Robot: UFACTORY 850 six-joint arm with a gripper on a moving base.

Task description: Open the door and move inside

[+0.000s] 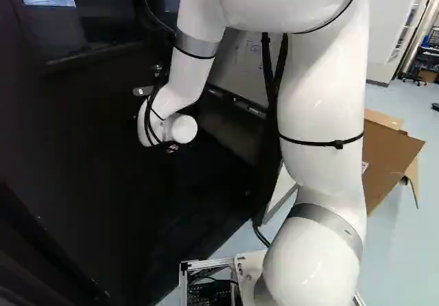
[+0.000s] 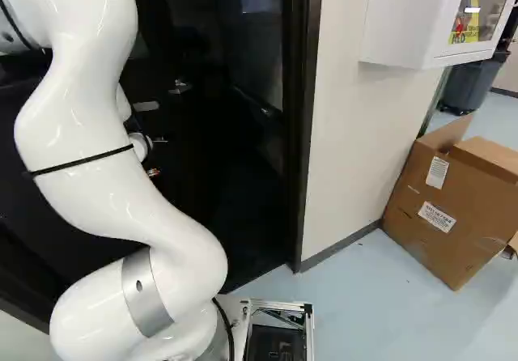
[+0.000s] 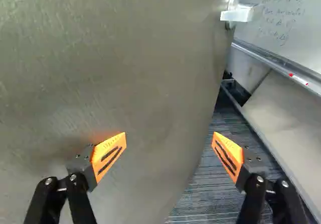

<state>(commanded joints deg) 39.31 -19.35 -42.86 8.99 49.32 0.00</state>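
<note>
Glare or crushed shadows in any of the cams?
Left base view: door nearly black, detail mostly lost, highlights on the white arm. Right base view: doorway very dark, wall and cardboard box well lit. Wrist view: door reads mid-grey, glare around the handle, faint orange glow beside one pad.

Past the edge of the door [image 3: 125, 58] a gap opens over dark carpet [image 3: 205, 199], bounded on its other side by the whiteboard [image 3: 286, 28] and its tray. The door panel blocks the rest, with the handle [image 3: 238, 14] jutting out near that edge.
</note>
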